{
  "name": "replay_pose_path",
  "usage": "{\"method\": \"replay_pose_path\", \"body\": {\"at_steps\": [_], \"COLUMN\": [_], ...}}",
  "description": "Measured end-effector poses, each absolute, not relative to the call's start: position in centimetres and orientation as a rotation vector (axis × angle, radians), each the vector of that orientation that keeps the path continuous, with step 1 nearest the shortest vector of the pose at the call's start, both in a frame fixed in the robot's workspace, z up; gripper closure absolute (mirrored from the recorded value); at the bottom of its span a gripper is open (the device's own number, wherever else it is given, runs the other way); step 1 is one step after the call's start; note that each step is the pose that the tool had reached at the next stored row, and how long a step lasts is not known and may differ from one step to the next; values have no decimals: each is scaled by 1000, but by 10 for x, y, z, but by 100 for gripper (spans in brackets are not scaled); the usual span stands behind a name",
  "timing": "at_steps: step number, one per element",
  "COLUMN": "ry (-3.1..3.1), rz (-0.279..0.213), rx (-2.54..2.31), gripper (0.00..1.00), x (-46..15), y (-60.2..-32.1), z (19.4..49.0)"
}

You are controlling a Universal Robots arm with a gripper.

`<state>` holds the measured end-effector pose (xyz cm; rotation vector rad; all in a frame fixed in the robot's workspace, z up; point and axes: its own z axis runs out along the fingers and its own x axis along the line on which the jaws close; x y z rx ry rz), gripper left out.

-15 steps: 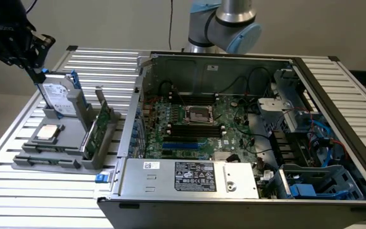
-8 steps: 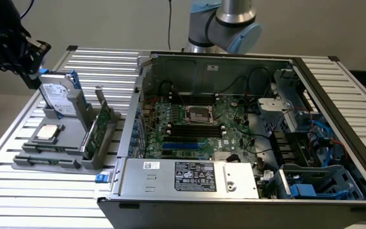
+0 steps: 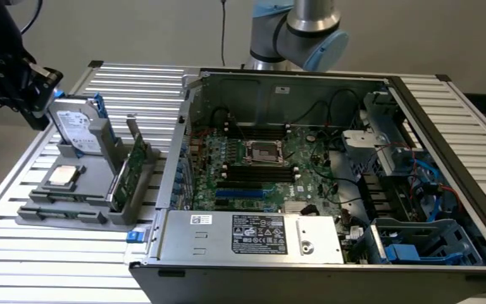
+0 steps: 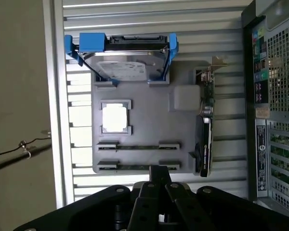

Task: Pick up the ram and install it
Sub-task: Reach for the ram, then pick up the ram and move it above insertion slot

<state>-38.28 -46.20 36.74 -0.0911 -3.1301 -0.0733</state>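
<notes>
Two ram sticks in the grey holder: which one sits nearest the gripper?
The ram stick in the outermost slot of the holder, farthest from the hard drive; the other stick lies next to the CPU.

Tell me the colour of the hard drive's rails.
The rails are blue, clearest in the wrist view.

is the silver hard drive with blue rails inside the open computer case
No, the drive stands in the grey holder outside the case.
</notes>
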Motion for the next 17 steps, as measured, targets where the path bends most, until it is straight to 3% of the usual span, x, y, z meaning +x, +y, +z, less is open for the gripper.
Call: {"method": "replay_pose_path", "body": {"at_steps": [17], "ry": [-3130], "rz": [-73], "rx": [-55], "gripper": [89], "x": [-386], "y": [-462], "z": [363]}}
